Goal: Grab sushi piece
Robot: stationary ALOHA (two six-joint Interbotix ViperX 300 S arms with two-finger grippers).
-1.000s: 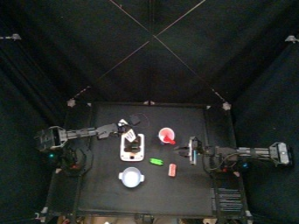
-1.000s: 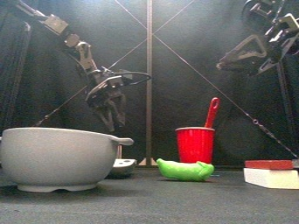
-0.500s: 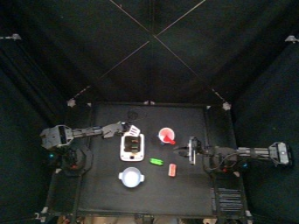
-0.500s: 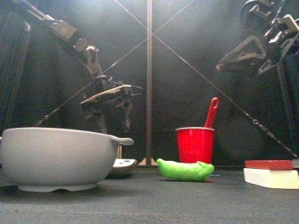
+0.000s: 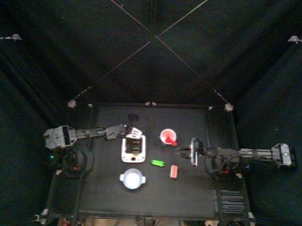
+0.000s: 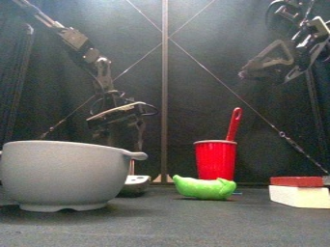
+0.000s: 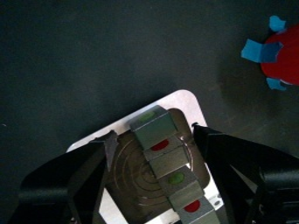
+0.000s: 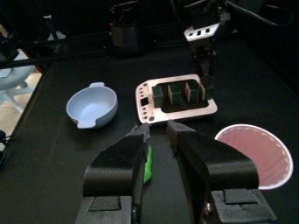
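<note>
Lower than a second ago and with its wrist rolled over, the left tool [image 7: 176,188] hangs with jaws spread wide right above the white tray [image 5: 132,146], where the sushi piece [image 7: 156,138] sits packed among other pieces near the worktop's [image 5: 106,181] middle. Crowding is the danger: a wide jaw could catch the tray rim or a neighbour and drag the tray. The red cup [image 6: 215,158], green piece [image 6: 206,187] and bowl [image 6: 68,174] stand clear, and the right tool [image 8: 156,131] rests apart, nearly closed.
</note>
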